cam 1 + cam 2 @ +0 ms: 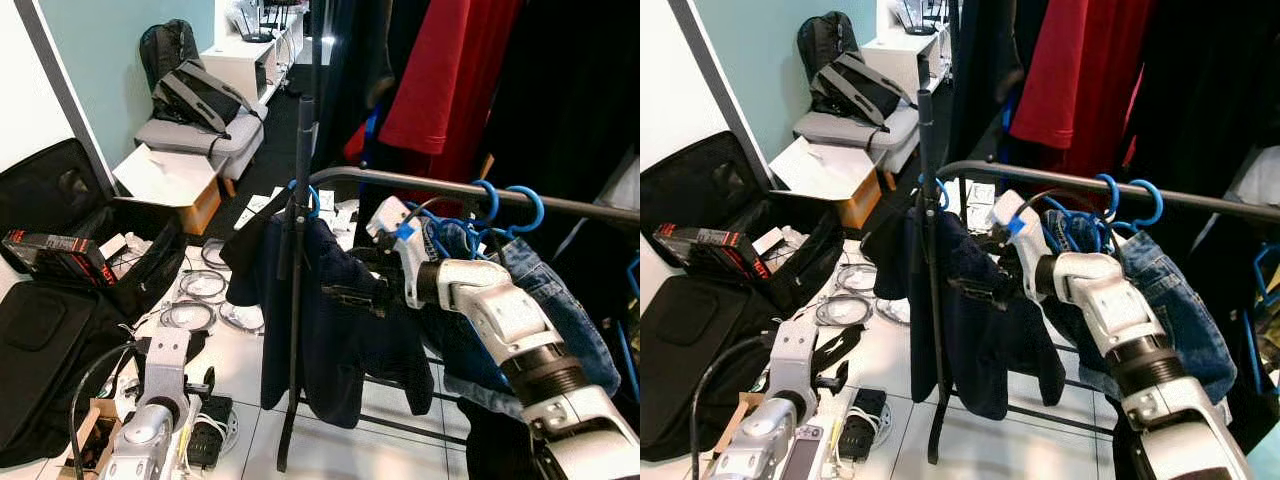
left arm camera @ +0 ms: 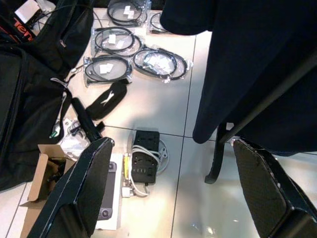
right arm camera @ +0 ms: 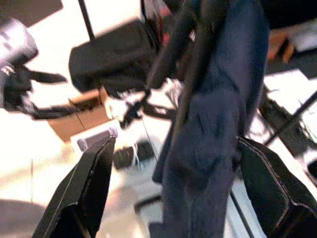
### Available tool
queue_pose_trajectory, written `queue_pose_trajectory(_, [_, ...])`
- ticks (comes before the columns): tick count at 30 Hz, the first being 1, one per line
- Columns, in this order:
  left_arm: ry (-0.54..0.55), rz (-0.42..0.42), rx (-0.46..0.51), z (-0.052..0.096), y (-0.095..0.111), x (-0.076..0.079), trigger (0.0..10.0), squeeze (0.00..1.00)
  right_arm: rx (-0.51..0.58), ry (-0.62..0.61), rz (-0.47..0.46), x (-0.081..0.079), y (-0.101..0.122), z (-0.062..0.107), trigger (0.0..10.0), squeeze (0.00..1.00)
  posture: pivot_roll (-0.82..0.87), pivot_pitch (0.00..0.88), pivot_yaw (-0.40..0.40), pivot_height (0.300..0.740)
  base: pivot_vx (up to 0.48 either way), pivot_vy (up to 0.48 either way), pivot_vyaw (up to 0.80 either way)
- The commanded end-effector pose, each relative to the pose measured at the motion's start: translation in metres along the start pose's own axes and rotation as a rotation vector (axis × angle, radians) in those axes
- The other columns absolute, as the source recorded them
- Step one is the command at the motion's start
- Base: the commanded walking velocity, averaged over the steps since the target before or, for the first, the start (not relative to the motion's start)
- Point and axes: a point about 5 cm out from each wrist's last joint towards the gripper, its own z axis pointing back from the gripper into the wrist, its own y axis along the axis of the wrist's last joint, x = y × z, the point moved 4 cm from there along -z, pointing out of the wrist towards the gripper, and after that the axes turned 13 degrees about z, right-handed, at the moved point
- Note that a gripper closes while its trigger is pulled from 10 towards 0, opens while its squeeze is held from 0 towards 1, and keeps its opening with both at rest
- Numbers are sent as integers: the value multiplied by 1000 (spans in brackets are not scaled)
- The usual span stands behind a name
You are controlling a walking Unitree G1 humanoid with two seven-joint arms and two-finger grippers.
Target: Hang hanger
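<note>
Centrally framed: right gripper (image 1: 352, 292), fingers spread apart, against navy garment (image 1: 340, 330) hung from blue hanger (image 1: 305, 200) on rail (image 1: 430, 184).

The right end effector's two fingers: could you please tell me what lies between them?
In the right wrist view, the dark navy garment hanging from the rack rail lies between the right end effector fingers, which stand open around it.

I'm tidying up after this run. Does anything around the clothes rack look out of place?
Yes. The floor left of the rack is cluttered: bagged cable coils, a power strip and an open cardboard box lie loose beside an open black suitcase. The navy garment hangs bunched by the right gripper.
</note>
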Motion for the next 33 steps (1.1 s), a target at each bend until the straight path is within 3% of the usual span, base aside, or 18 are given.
queue_pose_trajectory(1, [4,-13,-19,2,-4,-3,10000,0,-73,-27,10,7,-5,0,10000,0,-19,71,-12,740,0,0,0])
queue_pose_trajectory(9, [3,-10,-23,3,-5,-2,10000,0,-99,-63,-1,16,1,1,10000,0,-25,69,-13,740,0,0,0])
queue_pose_trajectory(10, [2,-9,-24,3,-5,-1,10000,0,-99,-63,-5,17,3,2,0,0,-27,66,-14,740,0,0,0])
queue_pose_trajectory(33, [9,3,-19,-1,0,0,10000,0,-170,-93,-71,24,-7,4,0,0,-33,50,-16,740,0,0,0])
